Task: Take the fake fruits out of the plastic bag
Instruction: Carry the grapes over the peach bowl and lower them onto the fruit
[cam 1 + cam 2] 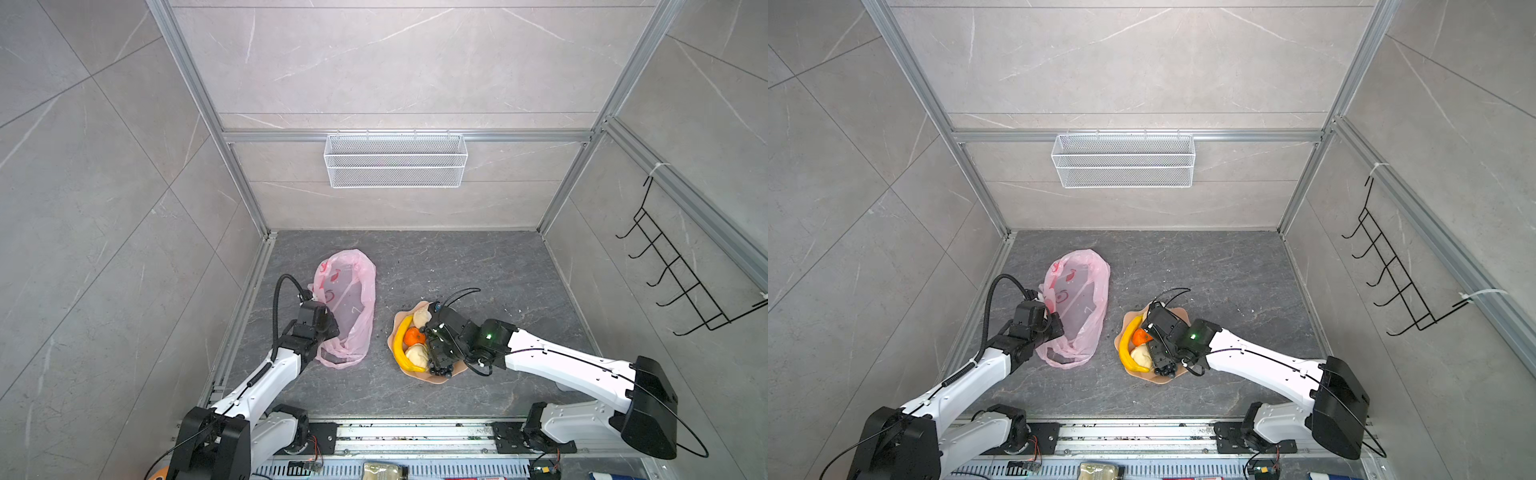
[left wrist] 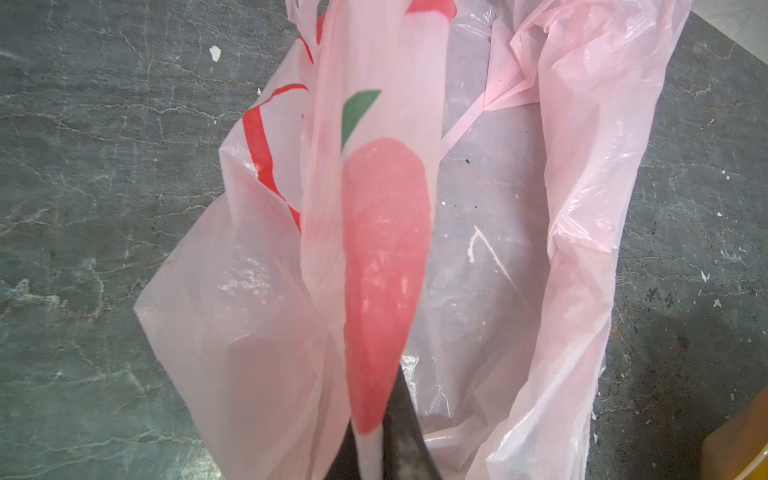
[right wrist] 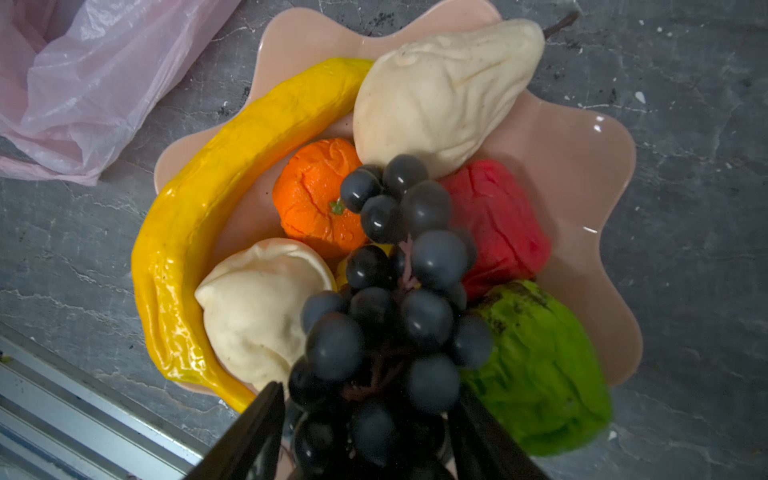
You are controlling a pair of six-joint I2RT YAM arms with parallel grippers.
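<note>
- Left gripper (image 2: 372, 449): the jaws are being pressed shut on a fold of the plastic bag (image 2: 582, 208), and the film is being held up off the table (image 1: 457, 266).
- Right gripper (image 3: 370, 395): the fingers are being shown spread wide either side of the grape bunch (image 3: 399, 266). Grip or release cannot be told.
- In both top views the bunch is being seen at the plate's (image 3: 582, 137) 5 o'clock edge.
- Fake fruits (image 1: 411, 336) being carried by the plate: banana (image 3: 232, 166) along the 9 o'clock rim, tangerine (image 3: 311, 199), red fruit (image 3: 494, 216), green fruit (image 3: 544, 374), two beige fruits (image 3: 444, 91).
- The bag is being noted at 9 o'clock of the plate, apart from it.
- No fruit is being seen inside the bag, only table through the film.
- Judgement: the emptying is being reckoned all but done. What is left is freeing the grapes, if not already free.
</note>
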